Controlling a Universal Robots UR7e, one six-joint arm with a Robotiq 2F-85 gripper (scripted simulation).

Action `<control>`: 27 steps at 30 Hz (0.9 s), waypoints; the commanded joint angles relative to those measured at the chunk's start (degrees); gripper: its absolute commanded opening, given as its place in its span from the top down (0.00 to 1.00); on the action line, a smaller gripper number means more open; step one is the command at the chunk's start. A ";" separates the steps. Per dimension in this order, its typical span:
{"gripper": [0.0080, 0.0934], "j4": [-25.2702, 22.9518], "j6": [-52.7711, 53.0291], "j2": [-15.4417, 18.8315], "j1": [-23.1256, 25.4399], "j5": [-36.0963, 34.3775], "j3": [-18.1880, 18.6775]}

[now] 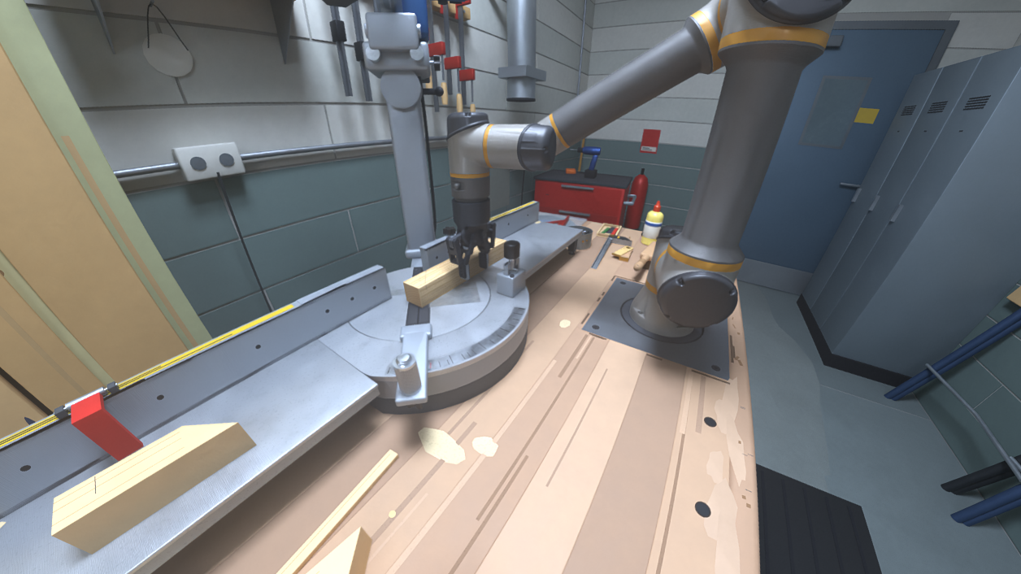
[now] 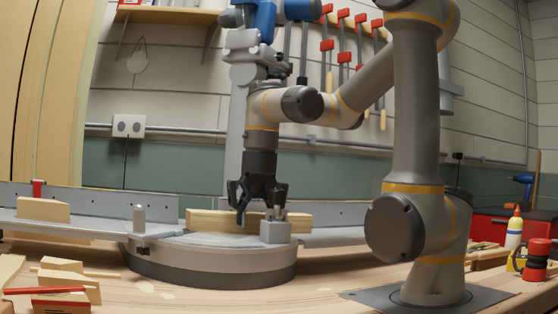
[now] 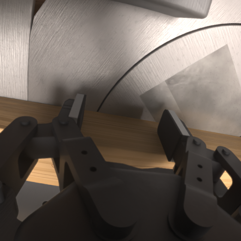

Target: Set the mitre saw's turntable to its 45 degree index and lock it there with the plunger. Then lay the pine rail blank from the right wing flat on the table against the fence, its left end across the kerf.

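On the mitre saw's round turntable (image 1: 457,325) the pine rail blank (image 1: 448,277) (image 2: 218,221) lies flat along the fence (image 1: 500,225), its left end reaching over the kerf slot. The turntable's handle with its plunger knob (image 1: 405,365) (image 2: 138,218) points to the front left. My gripper (image 1: 471,258) (image 2: 257,213) (image 3: 124,122) stands open along the blank, holding nothing. The wrist camera shows the blank (image 3: 120,136) running under my fingers, with the table's brushed metal beyond.
A grey hold-down clamp block (image 1: 511,275) (image 2: 275,229) stands on the table just beside my fingers. The saw's column (image 1: 407,128) rises behind the fence. An offcut (image 1: 143,482) and a red stop (image 1: 103,428) sit on the left wing; scraps lie on the bench.
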 commanded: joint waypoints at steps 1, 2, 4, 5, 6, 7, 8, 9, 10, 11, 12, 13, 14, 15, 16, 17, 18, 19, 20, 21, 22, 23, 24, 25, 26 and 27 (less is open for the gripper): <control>0.30 -0.06 -0.01 0.01 -0.01 -0.01 -0.07; 0.30 -0.06 -0.02 0.04 -0.02 -0.01 -0.11; 0.30 -0.05 -0.04 0.12 -0.04 -0.01 -0.19; 0.30 -0.05 -0.05 0.17 -0.05 -0.01 -0.24; 0.30 -0.05 -0.06 0.21 -0.06 -0.01 -0.28; 0.30 -0.06 -0.07 0.25 -0.07 -0.01 -0.32; 0.30 -0.06 -0.07 0.29 -0.08 -0.01 -0.36; 0.30 -0.06 -0.08 0.33 -0.09 -0.01 -0.40; 0.30 -0.06 -0.09 0.37 -0.10 -0.01 -0.43; 0.30 -0.05 -0.10 0.41 -0.11 -0.01 -0.48; 0.30 -0.06 -0.11 0.45 -0.12 -0.01 -0.52; 0.30 -0.06 -0.12 0.49 -0.12 -0.01 -0.56; 0.30 -0.05 -0.13 0.53 -0.13 -0.01 -0.60; 0.30 -0.05 -0.14 0.57 -0.14 -0.01 -0.64; 0.30 -0.05 -0.15 0.62 -0.15 -0.01 -0.69; 0.30 -0.05 -0.16 0.66 -0.16 -0.01 -0.73; 0.30 -0.05 -0.17 0.70 -0.17 -0.01 -0.77; 0.30 -0.05 -0.18 0.74 -0.18 -0.01 -0.82; 0.30 -0.05 -0.18 0.79 -0.19 -0.01 -0.86; 0.30 -0.05 -0.19 0.83 -0.20 -0.01 -0.90; 0.30 -0.05 -0.20 0.87 -0.21 -0.01 -0.94; 0.30 -0.05 -0.21 0.91 -0.22 -0.01 -0.98; 0.30 -0.05 -0.22 0.95 -0.23 -0.01 -1.03; 0.30 -0.05 -0.23 0.99 -0.23 -0.01 -1.07; 0.30 -0.05 -0.24 1.04 -0.24 -0.01 -1.11; 0.30 -0.05 -0.25 1.08 -0.25 -0.01 -1.15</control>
